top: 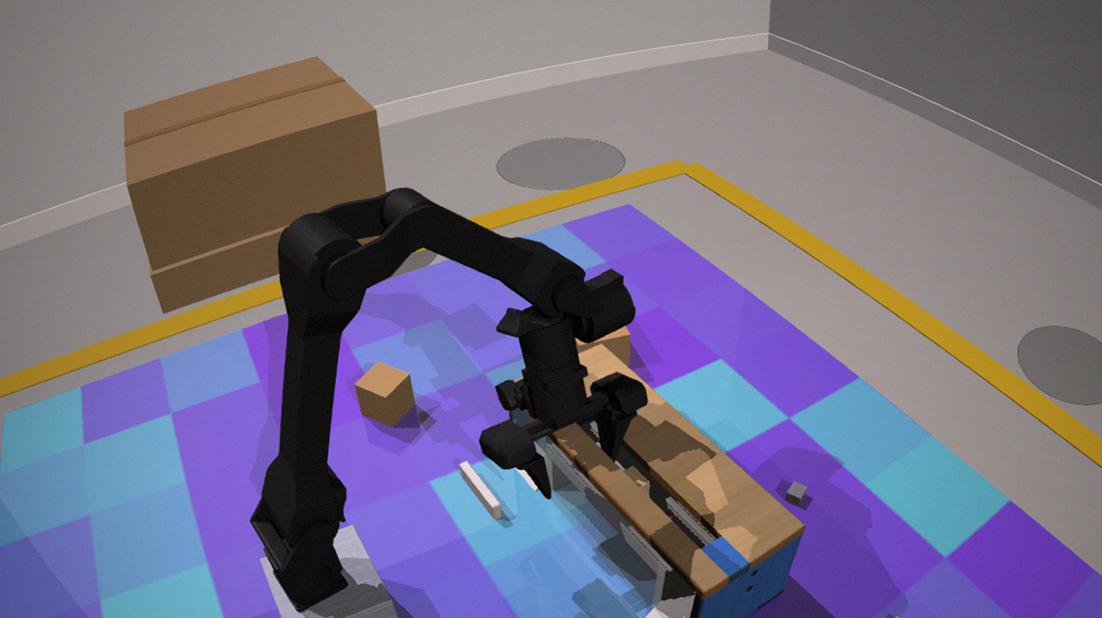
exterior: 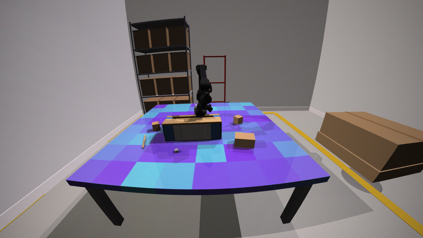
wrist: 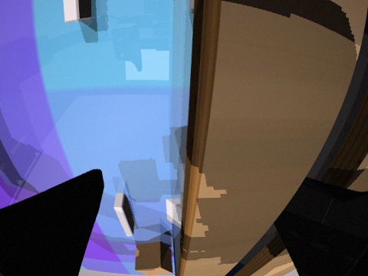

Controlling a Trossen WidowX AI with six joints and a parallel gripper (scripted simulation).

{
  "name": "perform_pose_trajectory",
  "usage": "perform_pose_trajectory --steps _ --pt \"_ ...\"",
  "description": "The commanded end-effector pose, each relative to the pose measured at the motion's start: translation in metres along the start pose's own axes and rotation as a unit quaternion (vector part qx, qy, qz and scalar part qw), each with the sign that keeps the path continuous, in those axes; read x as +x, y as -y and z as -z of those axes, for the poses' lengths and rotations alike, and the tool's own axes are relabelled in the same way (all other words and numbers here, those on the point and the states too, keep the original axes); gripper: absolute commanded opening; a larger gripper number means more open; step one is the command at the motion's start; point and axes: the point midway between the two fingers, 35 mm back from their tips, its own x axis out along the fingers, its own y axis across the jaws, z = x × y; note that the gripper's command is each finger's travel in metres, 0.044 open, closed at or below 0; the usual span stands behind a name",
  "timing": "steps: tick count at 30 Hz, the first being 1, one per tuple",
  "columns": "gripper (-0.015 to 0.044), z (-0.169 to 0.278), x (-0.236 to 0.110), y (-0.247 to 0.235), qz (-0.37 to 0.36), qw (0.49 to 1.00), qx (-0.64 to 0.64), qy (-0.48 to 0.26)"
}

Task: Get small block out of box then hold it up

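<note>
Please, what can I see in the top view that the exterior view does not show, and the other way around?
Only the top view shows the slot along the box's wooden lid, the clear front pane, the white strips on the table before it, and the open gripper with one finger in the slot and one outside the pane. Only the exterior view shows the box's dark back wall, the table legs, the shelf rack and the red frame. Both show the box, the arm, the small grey cube and the tan cube.
</note>
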Motion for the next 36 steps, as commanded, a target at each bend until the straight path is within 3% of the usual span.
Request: perform_pose_trajectory --steps 1,10,36 --pt "0.0400 -0.002 0.006 -0.002 0.000 1.000 0.001 -0.002" --pt "0.0400 0.005 0.007 -0.001 0.000 1.000 -0.001 0.000" --pt "0.0400 0.077 0.032 -0.001 -0.001 1.000 -0.001 -0.005"
